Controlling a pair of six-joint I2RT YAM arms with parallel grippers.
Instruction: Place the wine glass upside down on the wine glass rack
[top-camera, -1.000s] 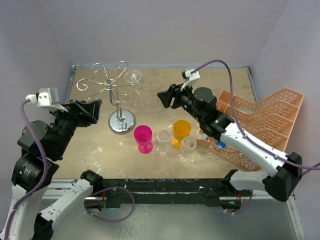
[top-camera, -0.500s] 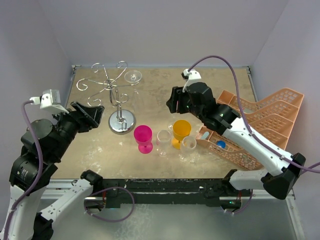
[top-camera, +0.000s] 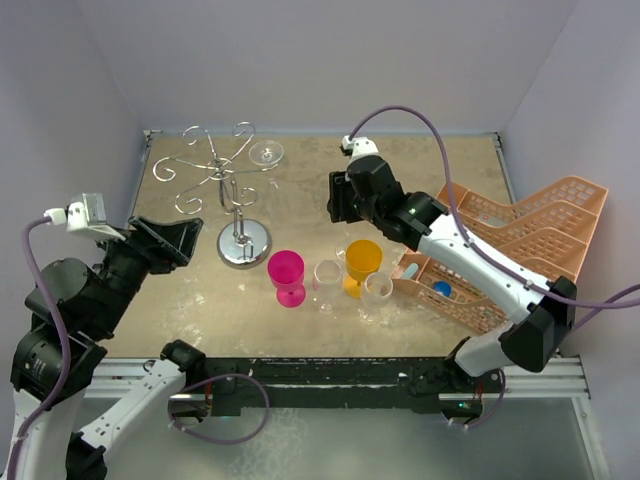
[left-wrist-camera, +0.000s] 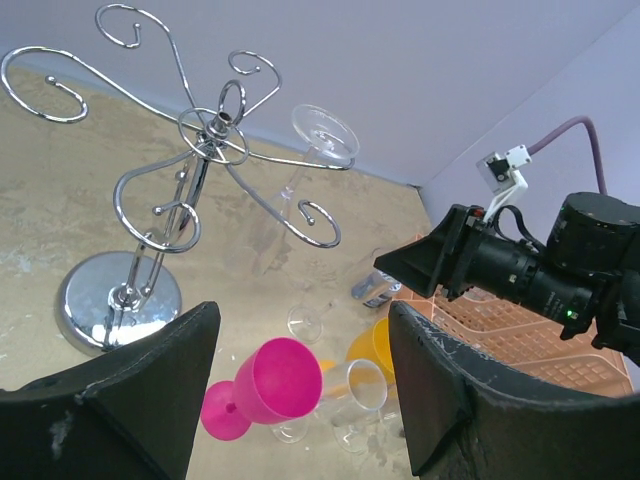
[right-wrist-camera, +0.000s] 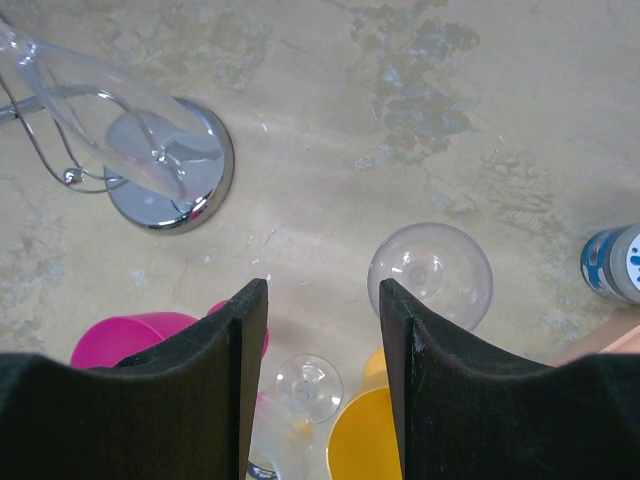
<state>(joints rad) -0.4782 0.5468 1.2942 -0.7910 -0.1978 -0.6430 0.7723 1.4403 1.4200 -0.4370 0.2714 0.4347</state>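
The chrome wine glass rack (top-camera: 236, 190) stands at the back left on its round base (left-wrist-camera: 120, 298). One clear wine glass (top-camera: 266, 153) hangs upside down from a scroll arm (left-wrist-camera: 325, 135). In front stand a pink glass (top-camera: 286, 273), a yellow glass (top-camera: 363, 260) and clear wine glasses (top-camera: 327, 280) (right-wrist-camera: 430, 272). My right gripper (top-camera: 336, 200) hovers open and empty above this cluster, pointing left and slanting down (right-wrist-camera: 322, 300). The left gripper (top-camera: 176, 240) is open and empty, left of the rack base, facing the glasses (left-wrist-camera: 303, 335).
A peach plastic crate (top-camera: 525, 240) takes up the right side, with a blue-capped bottle (top-camera: 441, 288) lying at its near end (right-wrist-camera: 612, 262). Walls close in the table at the back and both sides.
The right arm has moved lower and turned to slant down over the glasses, its jaws narrowing somewhat. The left arm has drawn back a little toward the near left.
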